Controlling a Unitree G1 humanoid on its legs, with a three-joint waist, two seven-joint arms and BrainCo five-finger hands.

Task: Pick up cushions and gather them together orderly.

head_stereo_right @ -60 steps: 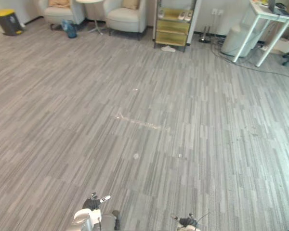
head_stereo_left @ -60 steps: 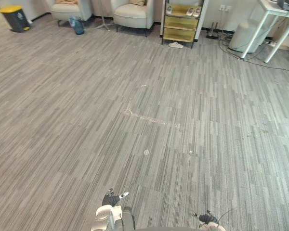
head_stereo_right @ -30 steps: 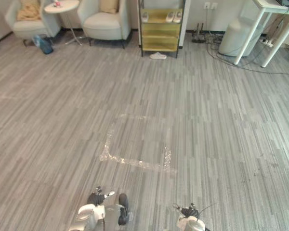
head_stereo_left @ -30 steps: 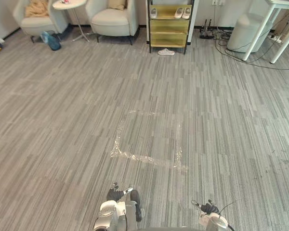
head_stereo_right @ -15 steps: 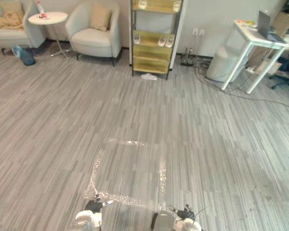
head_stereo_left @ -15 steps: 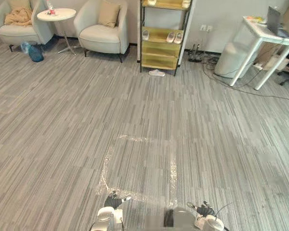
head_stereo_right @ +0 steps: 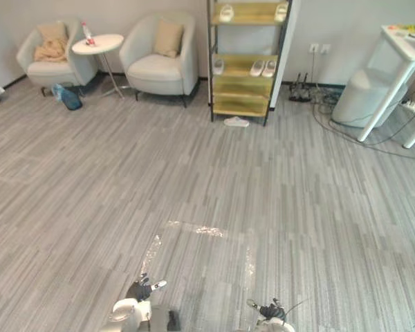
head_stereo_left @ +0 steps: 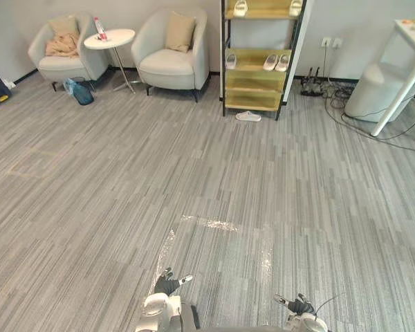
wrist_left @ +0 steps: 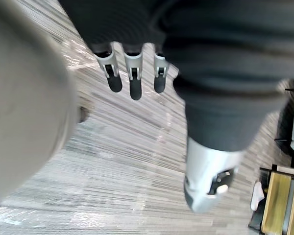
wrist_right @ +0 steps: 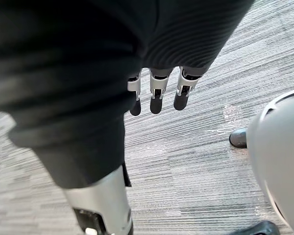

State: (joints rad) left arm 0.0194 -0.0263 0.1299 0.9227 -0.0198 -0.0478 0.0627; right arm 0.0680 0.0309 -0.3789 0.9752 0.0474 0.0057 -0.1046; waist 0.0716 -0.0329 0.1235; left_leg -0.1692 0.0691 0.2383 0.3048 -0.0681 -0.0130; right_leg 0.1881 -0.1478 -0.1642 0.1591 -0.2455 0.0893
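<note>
Cushions rest far off by the wall: one tan cushion on the middle armchair, another cushion on the left armchair. Left hand and right hand hang above the floor, fingers loosely straight, holding nothing.

Both arms hang low, with the left hand and the right hand at the near edge of the head views, well apart from each other. On each hand the fingers point straight out side by side. The thumb stands apart from them.
</note>
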